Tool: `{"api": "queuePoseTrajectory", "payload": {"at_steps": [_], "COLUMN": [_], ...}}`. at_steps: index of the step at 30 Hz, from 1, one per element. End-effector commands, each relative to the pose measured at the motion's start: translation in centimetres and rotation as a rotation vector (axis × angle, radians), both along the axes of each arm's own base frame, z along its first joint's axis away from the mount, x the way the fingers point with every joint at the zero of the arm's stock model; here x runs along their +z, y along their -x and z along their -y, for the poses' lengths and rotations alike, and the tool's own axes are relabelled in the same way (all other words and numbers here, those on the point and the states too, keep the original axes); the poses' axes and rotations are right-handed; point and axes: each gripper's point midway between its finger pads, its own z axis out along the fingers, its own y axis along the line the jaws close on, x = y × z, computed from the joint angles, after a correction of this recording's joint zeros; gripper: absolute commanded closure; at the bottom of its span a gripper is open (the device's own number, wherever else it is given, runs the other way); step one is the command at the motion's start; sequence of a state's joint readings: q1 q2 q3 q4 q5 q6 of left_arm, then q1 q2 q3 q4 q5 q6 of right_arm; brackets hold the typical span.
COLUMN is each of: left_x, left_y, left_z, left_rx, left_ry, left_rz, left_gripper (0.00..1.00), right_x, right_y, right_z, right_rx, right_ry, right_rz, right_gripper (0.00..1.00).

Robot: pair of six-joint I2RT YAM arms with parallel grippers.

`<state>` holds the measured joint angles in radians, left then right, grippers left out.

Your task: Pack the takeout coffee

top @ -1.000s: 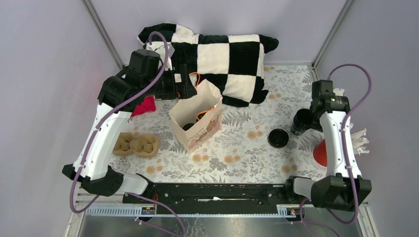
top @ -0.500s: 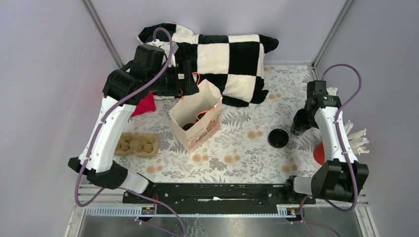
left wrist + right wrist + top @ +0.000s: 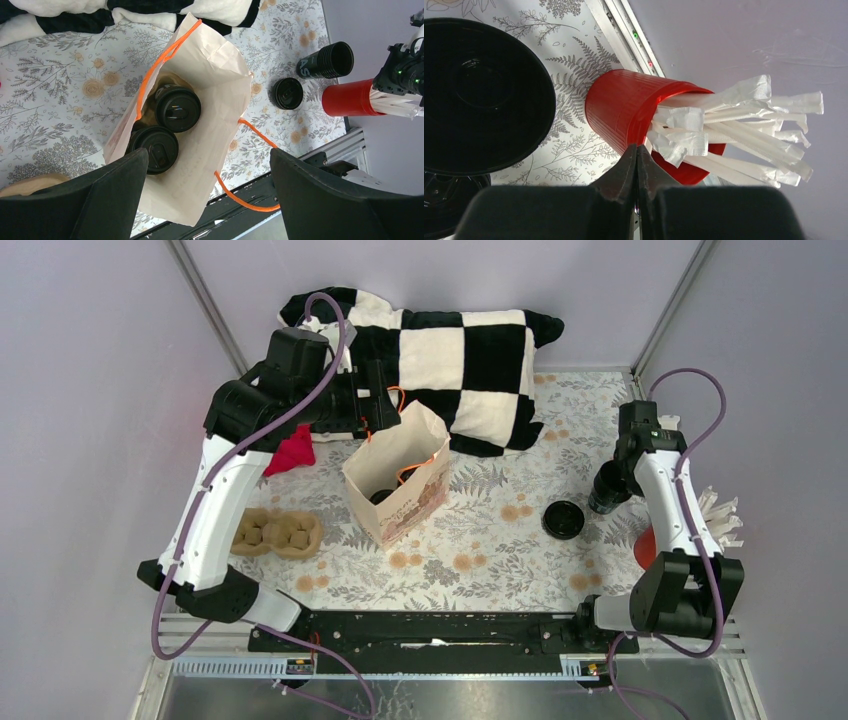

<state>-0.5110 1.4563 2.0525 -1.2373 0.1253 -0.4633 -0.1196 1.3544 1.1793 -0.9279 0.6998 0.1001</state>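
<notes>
Two black takeout coffee cups with sip lids (image 3: 176, 107) (image 3: 155, 147) stand side by side inside the open paper bag (image 3: 220, 85) with orange handles. In the top view the bag (image 3: 412, 502) stands left of the table's middle. My left gripper (image 3: 210, 200) hovers above the bag's mouth, open wide, with nothing between its fingers (image 3: 100, 200). My right gripper (image 3: 638, 148) is shut and holds nothing. It sits just behind the red cup of wrapped white straws (image 3: 624, 110) at the right edge.
A tipped stack of empty black cups (image 3: 607, 485) and a loose black lid (image 3: 564, 519) lie right of the middle. The brown pulp carrier (image 3: 275, 532) sits at the left. A red cloth (image 3: 290, 455) and a checkered blanket (image 3: 450, 350) lie at the back.
My right gripper has closed from half open to shut, and its arm came down slightly. The left arm shifted a little above the bag, then held still.
</notes>
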Motion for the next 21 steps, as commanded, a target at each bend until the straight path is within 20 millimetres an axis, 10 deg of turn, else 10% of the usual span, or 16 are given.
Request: {"api": "queuePoseTrajectory", "payload": {"at_steps": [1,14,21], "left_x": [1.0,0.4,2.6], "left_y": [-0.1,0.4,0.4], "left_z": [-0.1,0.5,-1.8], "left_rx": [-0.003,-0.023,0.097], "left_ry": [0.015,0.049,0.068], "left_rz": [0.034,0.015,0.127], "left_gripper": [0.05,0.06,0.06], "right_x": [2.8,12.6,23.9], "right_y": [0.7,2.4,0.0], "right_z": [-0.3,-3.2,-12.9], "right_rx": [-0.025,0.04,0.488], "right_ry": [-0.002,-0.14,-0.537], "right_rz": [0.074,0.344,0.715], "right_gripper": [0.96,1.0,1.0]}}
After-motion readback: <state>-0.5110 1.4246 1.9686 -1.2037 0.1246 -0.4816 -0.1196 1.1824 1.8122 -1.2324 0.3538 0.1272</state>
